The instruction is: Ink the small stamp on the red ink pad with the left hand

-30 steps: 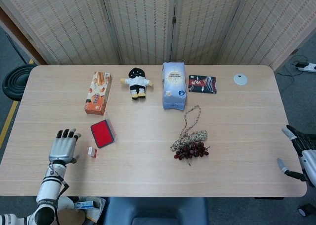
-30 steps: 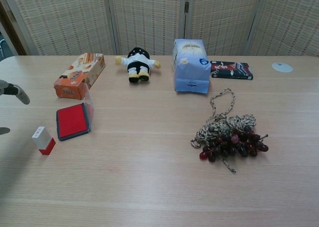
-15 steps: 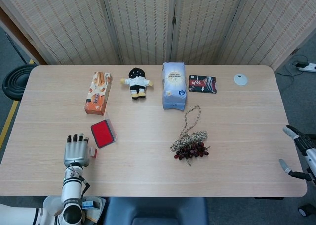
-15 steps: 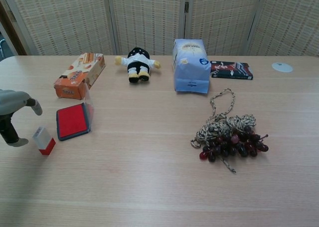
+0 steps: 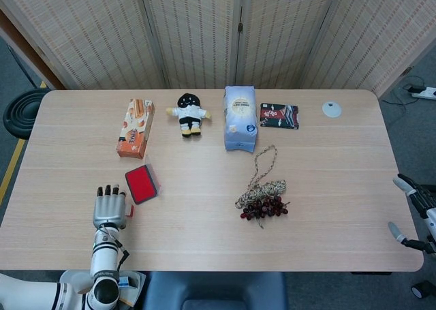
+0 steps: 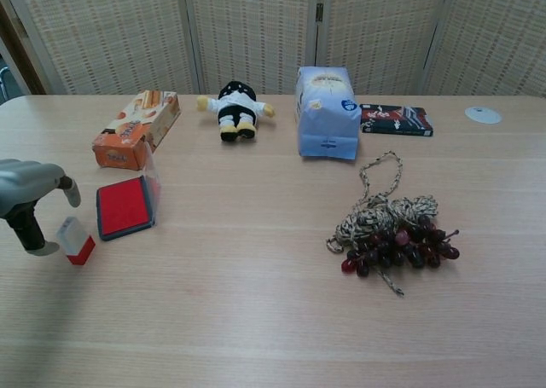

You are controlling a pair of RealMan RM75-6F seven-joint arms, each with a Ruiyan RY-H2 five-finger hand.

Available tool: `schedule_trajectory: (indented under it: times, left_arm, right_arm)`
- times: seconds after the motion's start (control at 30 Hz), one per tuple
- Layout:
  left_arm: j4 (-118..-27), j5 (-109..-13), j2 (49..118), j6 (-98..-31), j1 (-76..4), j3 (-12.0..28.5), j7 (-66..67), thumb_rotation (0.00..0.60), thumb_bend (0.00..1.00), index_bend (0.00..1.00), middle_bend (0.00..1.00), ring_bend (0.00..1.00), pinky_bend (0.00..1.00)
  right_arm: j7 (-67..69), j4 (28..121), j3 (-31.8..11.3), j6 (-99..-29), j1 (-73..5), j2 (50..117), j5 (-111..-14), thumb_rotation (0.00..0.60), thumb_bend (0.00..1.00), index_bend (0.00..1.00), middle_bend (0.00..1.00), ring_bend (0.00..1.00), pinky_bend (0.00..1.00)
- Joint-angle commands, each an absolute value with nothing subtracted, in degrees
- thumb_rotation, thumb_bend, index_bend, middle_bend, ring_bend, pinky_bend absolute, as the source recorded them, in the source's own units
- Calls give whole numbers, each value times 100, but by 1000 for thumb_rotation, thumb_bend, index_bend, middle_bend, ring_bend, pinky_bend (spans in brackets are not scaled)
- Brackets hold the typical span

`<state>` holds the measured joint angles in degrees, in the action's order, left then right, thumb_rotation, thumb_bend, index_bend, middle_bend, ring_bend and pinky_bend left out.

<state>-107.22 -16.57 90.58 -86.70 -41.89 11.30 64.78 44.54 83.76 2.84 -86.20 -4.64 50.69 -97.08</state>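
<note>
Standing on the pale wooden worktop [image 6: 273,320] just beside the open red ink pad [image 6: 124,206]: small white stamp with red base [image 6: 76,239]. Hovering at it, grey left hand [image 6: 26,202], fingers [image 6: 70,192] spread, gripping nothing; risking tipping or nudging it by closing off-centre.

Robot hand [image 6: 30,202] beside small stamp [image 6: 76,240]

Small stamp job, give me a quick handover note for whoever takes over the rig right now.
Left hand: at the small stamp, fingers apart around it; grip not confirmed.
Right hand: off the table's right edge, open, holding nothing.
Small stamp: standing on the table, just left of the red ink pad, whose lid is open.
Done: left hand brought to the stamp.
Left: grasp it, lift, press it on the pad.
</note>
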Motion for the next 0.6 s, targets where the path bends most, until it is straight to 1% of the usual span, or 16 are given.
schedule_trajectory:
  times: [0.03,0.6]
  left_arm:
    - [-10703,-1651,9047,-8639,-4187,1112,6457,600,297,236,100,0,45]
    - [-10459,-1641,9043,-8238,-4272,1058,6331,600,297,270,129,0,49]
  right_arm:
    - [4433,8392,298,-8636,-464,5064,-9720,600,381,20,0,0,0]
    - [4381,8421,352,-8675,-476,5050,-9724,600,381,20,0,0,0]
